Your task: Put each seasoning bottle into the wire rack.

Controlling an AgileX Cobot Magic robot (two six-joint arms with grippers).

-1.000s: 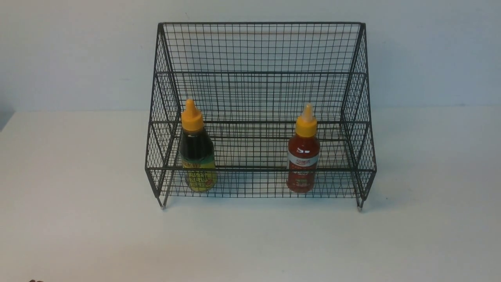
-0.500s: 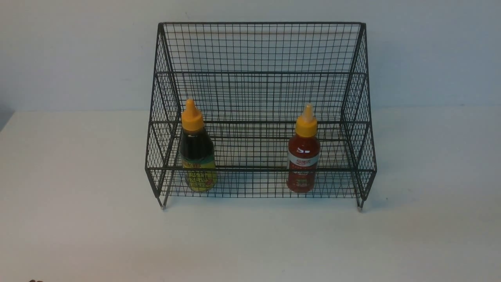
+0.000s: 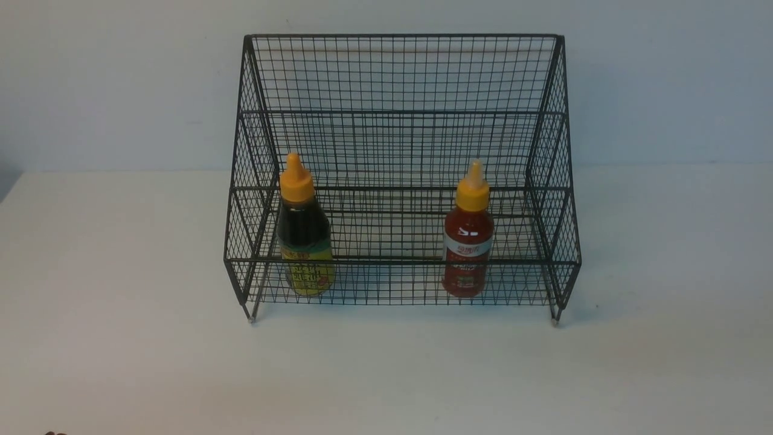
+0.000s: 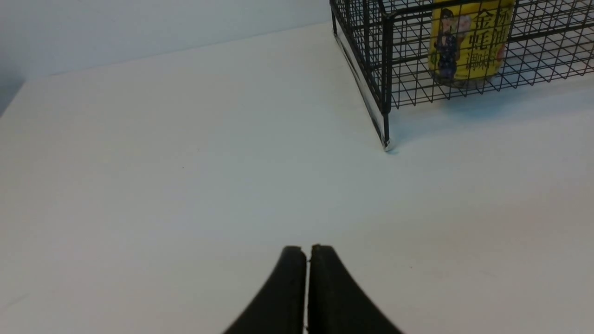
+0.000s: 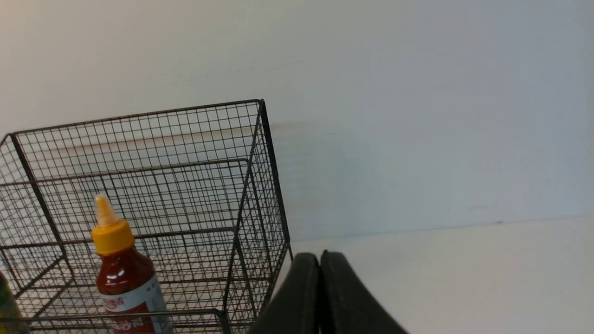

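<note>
Both bottles stood upright in rack, ahead of both pulled-back jaws, each pair pressed together, empty; nothing left to grasp.

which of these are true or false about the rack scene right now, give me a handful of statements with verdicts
1. Both bottles stand upright in the lower front tier of the wire rack. True.
2. The dark sauce bottle stands toward the robot's right end of the rack. False: it is toward the left end; the red sauce bottle is toward the right.
3. The left gripper has its fingers closed together, holding nothing. True.
4. The right gripper is clamped on the red sauce bottle. False: it is shut on nothing, apart from the rack.
5. One bottle lies on the table outside the rack. False: both are inside.
</note>
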